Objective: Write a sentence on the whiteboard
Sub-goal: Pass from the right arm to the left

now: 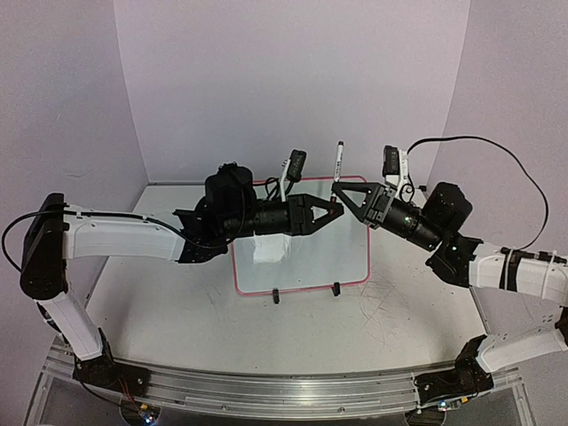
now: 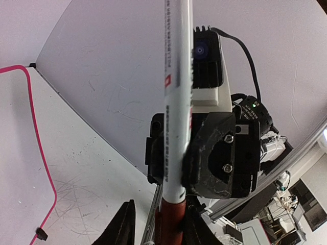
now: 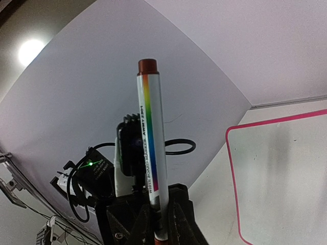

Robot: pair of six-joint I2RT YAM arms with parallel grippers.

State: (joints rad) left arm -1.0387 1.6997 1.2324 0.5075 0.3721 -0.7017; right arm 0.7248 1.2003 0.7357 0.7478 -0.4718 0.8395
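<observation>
The whiteboard (image 1: 302, 266) lies in the middle of the table, with a pink frame; no lettering of the sentence shows on it. Its edge also shows in the left wrist view (image 2: 15, 153) and in the right wrist view (image 3: 286, 178). My right gripper (image 1: 336, 189) (image 3: 161, 222) is shut on a white marker (image 1: 338, 164) (image 3: 150, 127) with a rainbow stripe and holds it upright above the board's far edge. My left gripper (image 1: 335, 210) (image 2: 161, 227) faces it, jaws apart around the marker's red cap (image 2: 172, 219); the left finger stands clear of the cap.
Two black clip feet (image 1: 276, 295) sit on the board's near edge. The scuffed tabletop (image 1: 399, 311) surrounds the board. Purple walls (image 1: 293, 80) close the back and sides. A metal rail (image 1: 266, 390) runs along the front by the arm bases.
</observation>
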